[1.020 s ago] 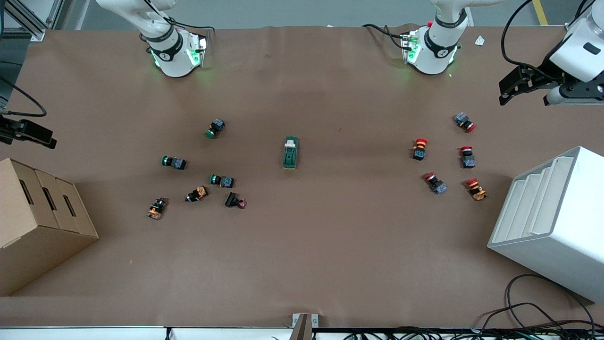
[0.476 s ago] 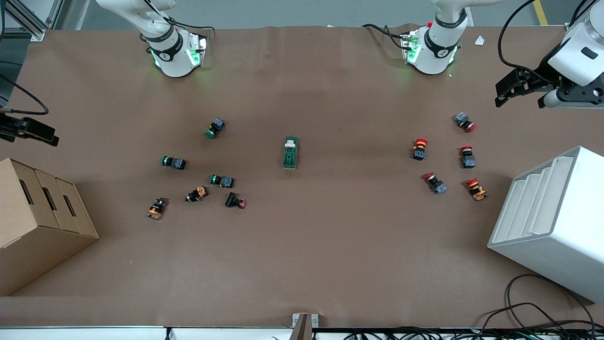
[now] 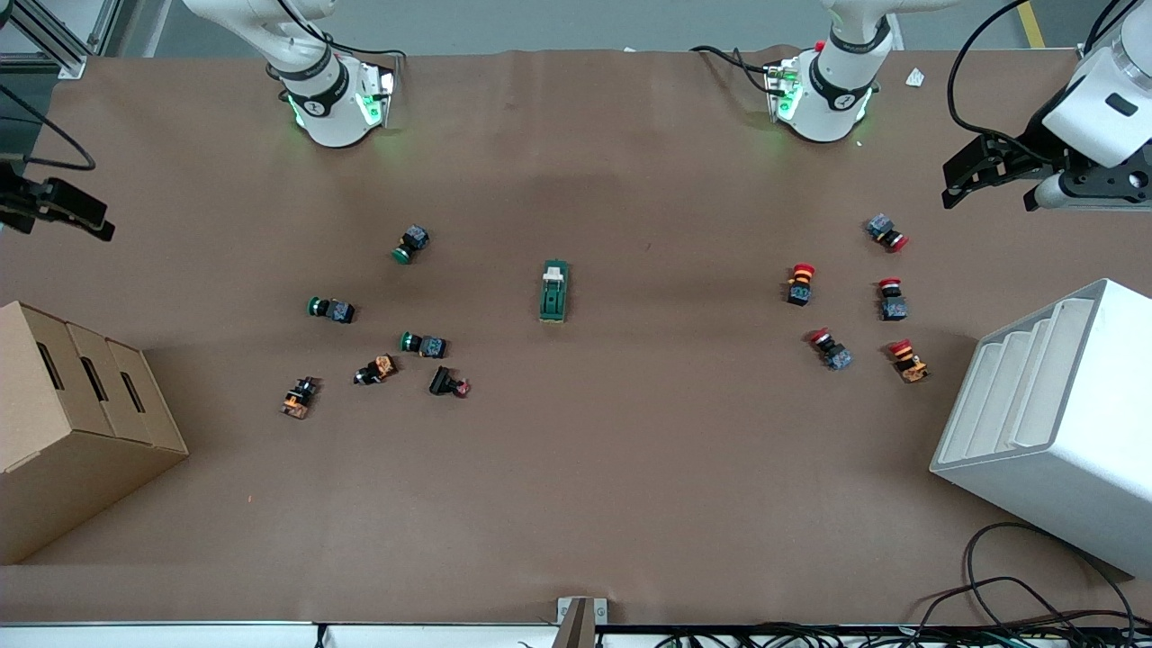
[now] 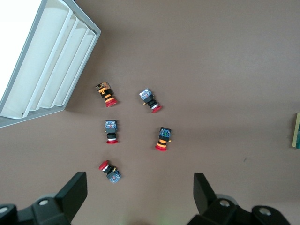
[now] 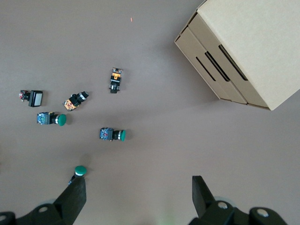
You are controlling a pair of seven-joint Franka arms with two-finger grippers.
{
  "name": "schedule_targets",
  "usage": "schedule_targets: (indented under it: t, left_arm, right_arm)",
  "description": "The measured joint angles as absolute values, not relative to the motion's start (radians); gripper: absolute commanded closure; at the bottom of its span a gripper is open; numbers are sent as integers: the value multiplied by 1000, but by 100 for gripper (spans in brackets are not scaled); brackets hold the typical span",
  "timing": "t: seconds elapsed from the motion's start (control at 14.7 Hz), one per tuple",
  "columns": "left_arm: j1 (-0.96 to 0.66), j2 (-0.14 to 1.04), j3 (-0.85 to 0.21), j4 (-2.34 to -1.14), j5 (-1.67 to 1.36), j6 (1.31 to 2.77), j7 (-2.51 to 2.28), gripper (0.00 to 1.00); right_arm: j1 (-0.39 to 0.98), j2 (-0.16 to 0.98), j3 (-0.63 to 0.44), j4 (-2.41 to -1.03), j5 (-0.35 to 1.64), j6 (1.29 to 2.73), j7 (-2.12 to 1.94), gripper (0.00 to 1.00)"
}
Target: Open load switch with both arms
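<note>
The load switch (image 3: 554, 291), a dark-green block with a white toggle at the end toward the bases, lies flat mid-table with nothing touching it. Only a sliver of it (image 4: 297, 130) shows at the edge of the left wrist view. My left gripper (image 3: 961, 180) hangs open and empty in the air over the left arm's end of the table, above the red buttons (image 4: 139, 192). Over the right arm's end my right gripper (image 3: 67, 214) is also open and empty, with green buttons below it (image 5: 138, 192).
Green and orange push buttons (image 3: 377, 369) lie scattered toward the right arm's end, red ones (image 3: 830, 348) toward the left arm's end. A cardboard box (image 3: 72, 423) stands at the right arm's end. A white slotted rack (image 3: 1053, 414) stands at the left arm's end.
The right gripper has drifted toward the bases' edge of the table. The left gripper has stayed almost where it was. The load switch has not moved.
</note>
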State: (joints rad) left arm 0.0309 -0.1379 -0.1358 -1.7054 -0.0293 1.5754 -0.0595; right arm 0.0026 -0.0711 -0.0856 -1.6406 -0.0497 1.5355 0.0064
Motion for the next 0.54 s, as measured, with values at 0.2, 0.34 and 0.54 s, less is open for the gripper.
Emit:
schedule_targets:
  t: [0.2, 0.34, 0.54]
  left_arm:
    - [31, -138, -135, -1705, -29, 1575, -59, 0]
    - [32, -138, -133, -1697, -29, 1578, -59, 0]
    - [33, -137, -132, -1686, -29, 1576, -59, 0]
  right_arm:
    - [3, -102, -80, -1674, -50, 1544, 6, 0]
    - [3, -103, -77, -1678, -50, 1550, 6, 0]
    - [3, -103, -74, -1682, -48, 1556, 6, 0]
